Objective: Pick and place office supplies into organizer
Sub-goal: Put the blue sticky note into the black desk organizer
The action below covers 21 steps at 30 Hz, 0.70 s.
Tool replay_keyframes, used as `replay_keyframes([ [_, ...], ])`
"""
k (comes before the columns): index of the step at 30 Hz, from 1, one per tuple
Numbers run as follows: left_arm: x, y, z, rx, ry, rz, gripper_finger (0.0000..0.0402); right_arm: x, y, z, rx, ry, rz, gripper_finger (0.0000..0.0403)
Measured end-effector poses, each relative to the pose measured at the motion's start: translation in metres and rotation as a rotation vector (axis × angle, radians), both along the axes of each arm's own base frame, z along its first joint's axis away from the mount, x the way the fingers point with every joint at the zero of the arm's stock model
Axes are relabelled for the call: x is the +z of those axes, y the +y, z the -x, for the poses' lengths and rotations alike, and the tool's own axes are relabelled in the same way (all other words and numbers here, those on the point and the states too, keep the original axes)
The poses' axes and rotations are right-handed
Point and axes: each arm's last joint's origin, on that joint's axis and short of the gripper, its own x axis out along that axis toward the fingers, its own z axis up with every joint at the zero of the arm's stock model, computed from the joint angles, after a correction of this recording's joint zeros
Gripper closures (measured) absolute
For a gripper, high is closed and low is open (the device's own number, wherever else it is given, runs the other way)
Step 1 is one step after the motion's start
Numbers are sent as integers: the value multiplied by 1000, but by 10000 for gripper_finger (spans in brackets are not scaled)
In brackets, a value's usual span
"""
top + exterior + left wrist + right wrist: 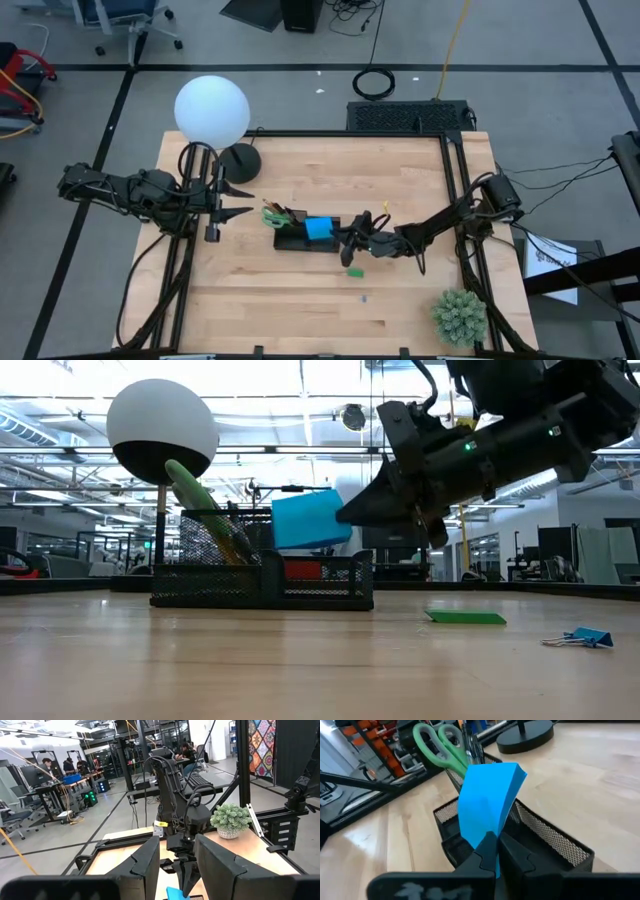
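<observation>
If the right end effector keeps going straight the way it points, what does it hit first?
Most likely the organizer: the right end effector, shut on the blue sticky-note pad, points over its low compartment toward the upright one holding the scissors. Depth is uncertain.

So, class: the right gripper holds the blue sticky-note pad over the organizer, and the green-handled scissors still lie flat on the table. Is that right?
Not quite. The green-handled scissors are not on the table: they stand in the organizer's taller compartment, as the right wrist view shows. The rest holds: the right gripper is shut on the blue sticky-note pad over the organizer.
</observation>
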Motion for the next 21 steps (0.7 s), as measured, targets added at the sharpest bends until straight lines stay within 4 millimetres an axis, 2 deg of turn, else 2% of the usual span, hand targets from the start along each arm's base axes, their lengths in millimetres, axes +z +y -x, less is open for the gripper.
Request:
replay_keyframes([
  [6, 0, 0, 0, 0, 0, 1, 270, -1, 7, 3, -7, 5, 3, 403],
  [21, 0, 0, 0, 0, 0, 5, 270, -5, 5, 4, -9, 44, 9, 395],
])
